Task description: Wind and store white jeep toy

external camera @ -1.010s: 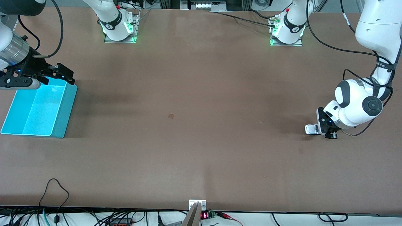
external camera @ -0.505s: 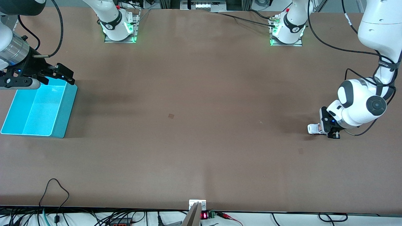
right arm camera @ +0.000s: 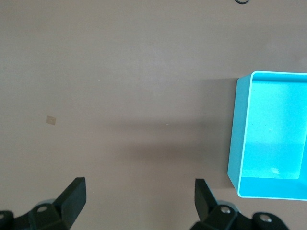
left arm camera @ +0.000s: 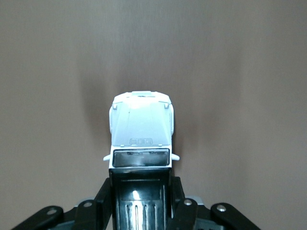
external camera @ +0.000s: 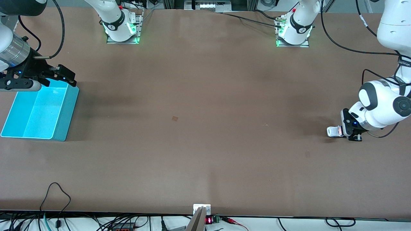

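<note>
Toy jeep gripped low on the bench for winding.

The white jeep toy (external camera: 334, 131) is clamped at its black rear by the left claw (external camera: 343, 131), wheels kept on the bench (external camera: 205, 96) toward the left arm's end, presumably so the spring can be wound. The right claw (external camera: 59, 75) is held spread over the blue bin (external camera: 67, 109), waiting.

Left tool (external camera: 337, 132) low at its table end, fingers clamped; right tool (external camera: 65, 77) waits aloft, fingers spread.

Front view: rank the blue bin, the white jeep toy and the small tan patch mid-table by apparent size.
1. Blue bin, by far the largest.
2. White jeep toy, held in the left tool.
3. Tan patch, smallest.
</note>
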{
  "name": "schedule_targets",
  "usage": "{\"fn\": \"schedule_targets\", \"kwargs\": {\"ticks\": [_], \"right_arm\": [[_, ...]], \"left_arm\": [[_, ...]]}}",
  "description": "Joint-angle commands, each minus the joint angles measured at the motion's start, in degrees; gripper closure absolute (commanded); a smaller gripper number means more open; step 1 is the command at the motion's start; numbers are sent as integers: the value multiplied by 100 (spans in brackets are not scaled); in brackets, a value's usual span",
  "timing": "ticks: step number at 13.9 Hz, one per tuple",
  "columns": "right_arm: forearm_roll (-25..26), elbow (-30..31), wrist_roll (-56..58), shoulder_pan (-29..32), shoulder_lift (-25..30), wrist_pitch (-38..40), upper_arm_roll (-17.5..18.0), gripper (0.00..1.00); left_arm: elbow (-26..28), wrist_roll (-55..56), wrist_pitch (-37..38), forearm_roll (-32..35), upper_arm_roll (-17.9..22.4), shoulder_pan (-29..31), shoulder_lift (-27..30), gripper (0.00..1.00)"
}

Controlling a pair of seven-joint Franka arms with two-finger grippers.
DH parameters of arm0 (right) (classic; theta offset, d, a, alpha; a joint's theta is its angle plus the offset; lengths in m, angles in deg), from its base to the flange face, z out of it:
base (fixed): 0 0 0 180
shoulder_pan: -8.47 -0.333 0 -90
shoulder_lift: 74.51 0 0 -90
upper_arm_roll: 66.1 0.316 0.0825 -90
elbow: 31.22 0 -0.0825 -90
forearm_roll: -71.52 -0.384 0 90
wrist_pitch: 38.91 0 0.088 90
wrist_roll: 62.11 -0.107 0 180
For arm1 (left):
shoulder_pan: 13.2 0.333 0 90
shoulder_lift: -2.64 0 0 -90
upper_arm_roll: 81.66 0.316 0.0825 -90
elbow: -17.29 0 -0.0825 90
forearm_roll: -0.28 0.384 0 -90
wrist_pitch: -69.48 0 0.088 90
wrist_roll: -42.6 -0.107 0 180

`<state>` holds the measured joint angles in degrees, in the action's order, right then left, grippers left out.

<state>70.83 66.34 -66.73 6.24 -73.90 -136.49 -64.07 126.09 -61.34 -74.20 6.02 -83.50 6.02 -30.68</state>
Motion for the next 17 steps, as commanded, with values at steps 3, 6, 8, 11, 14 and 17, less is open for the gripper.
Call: {"fn": "schedule_targets", "kwargs": {"ticks": [3, 6, 8, 11, 14, 17], "right_arm": [[-81, -17, 75, 83, 27, 54, 70, 0], [-81, -17, 75, 83, 27, 55, 70, 0], [-81, -17, 75, 83, 27, 55, 70, 0], [-81, -17, 75, 83, 27, 55, 70, 0], [-81, -17, 75, 83, 27, 55, 70, 0], [-81, -17, 75, 83, 27, 55, 70, 0]], "left_arm": [[-130, -592, 32, 76, -18, 486, -386, 76], [-305, -847, 32, 76, 0, 609, -543, 76], [-429, -1014, 32, 76, -9, 636, -649, 76], [-456, -1172, 32, 76, 0, 732, -650, 76], [-526, -1278, 32, 76, 0, 803, -685, 76], [-535, -1287, 32, 76, 0, 855, -702, 76]]}}
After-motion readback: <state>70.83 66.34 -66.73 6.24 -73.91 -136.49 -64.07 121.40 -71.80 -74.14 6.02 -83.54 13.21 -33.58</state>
